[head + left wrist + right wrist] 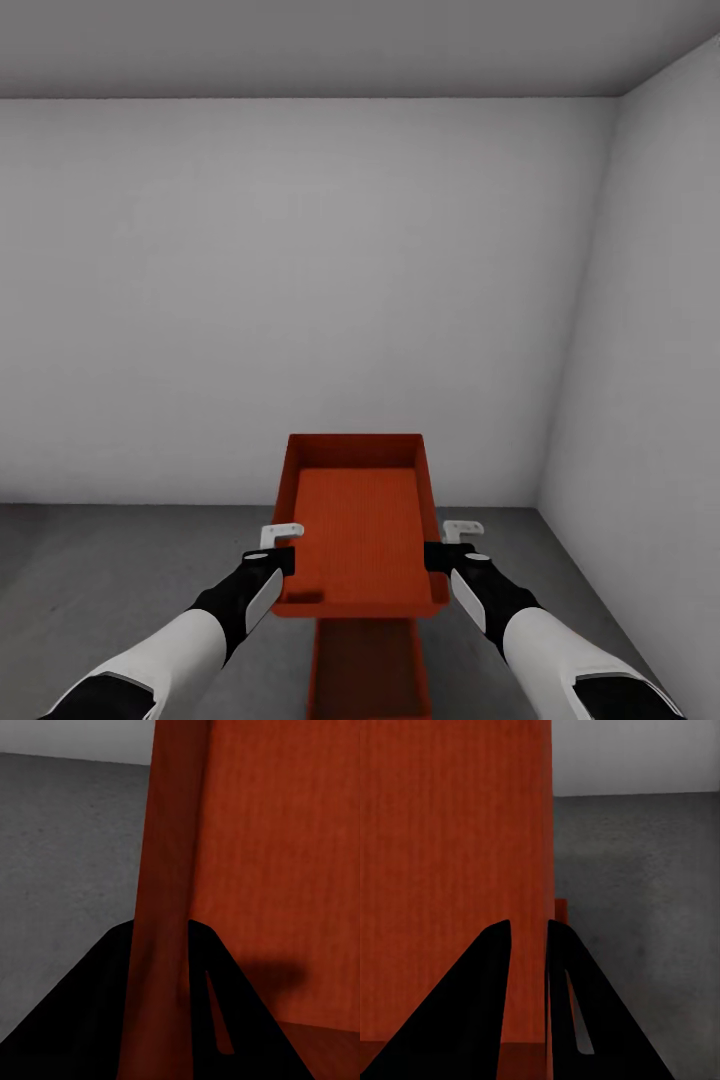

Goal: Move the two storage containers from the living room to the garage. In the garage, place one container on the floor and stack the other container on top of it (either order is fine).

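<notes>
A red-orange storage container [360,520] is held in the air in front of me, tilted so its open inside faces me. My left gripper [283,560] is shut on its left wall [165,907], and my right gripper [440,555] is shut on its right wall [544,870]. Directly below it, a second storage container [368,668] rests on the dark grey garage floor [100,570]; its near end runs out of view at the picture's lower edge.
A plain white-grey wall [300,300] stands close ahead, and another wall [650,350] closes the right side, meeting it in a corner. Grey concrete floor [645,892] spreads on both sides of the containers.
</notes>
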### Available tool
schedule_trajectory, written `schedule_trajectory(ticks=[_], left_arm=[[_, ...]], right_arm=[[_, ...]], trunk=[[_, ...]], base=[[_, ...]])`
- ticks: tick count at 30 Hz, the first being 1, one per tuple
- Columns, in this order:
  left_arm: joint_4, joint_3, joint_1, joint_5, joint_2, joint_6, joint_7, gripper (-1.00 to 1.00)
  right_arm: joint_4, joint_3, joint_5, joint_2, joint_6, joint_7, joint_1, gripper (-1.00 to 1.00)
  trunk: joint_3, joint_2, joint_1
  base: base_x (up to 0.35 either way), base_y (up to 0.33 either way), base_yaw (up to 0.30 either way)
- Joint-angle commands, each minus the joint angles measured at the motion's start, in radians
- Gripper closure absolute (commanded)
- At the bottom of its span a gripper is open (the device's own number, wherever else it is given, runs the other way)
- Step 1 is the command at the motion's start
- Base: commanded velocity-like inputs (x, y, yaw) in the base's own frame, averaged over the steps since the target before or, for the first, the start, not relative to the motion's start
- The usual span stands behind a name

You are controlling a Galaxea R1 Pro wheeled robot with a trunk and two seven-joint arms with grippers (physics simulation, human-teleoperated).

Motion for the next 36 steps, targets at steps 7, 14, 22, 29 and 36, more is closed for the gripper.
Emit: schedule_trajectory(ticks=[7,14,22,29,36], left_arm=[[-0.005,0.056,-0.001,-0.012,0.053,-0.022,0.008,1.0],[-0.005,0.057,-0.001,-0.012,0.053,-0.022,0.008,1.0],[-0.005,0.058,-0.001,-0.012,0.053,-0.022,0.008,1.0],[-0.006,0.057,-0.001,-0.012,0.053,-0.022,0.008,1.0],[-0.005,0.056,-0.001,-0.012,0.052,-0.022,0.008,1.0]], right_arm=[[0.0,-0.018,-0.007,0.0,0.008,0.0,0.0,1.0],[0.0,-0.018,-0.007,-0.001,0.008,0.0,0.0,1.0],[0.0,-0.018,-0.007,-0.001,0.008,0.0,0.0,1.0],[0.0,-0.018,-0.007,0.0,0.009,-0.001,0.0,1.0],[0.0,-0.018,-0.007,-0.002,0.015,-0.001,0.0,1.0]], trunk=[[0.0,-0.001,0.0],[0.0,-0.001,0.0],[0.0,-0.001,0.0],[0.0,-0.001,0.0],[-0.006,-0.001,0.0]], base=[[0.041,0.0,0.0],[0.277,0.0,0.0],[0.184,0.0,0.0],[0.008,0.0,0.0],[0.0,0.0,0.0]])
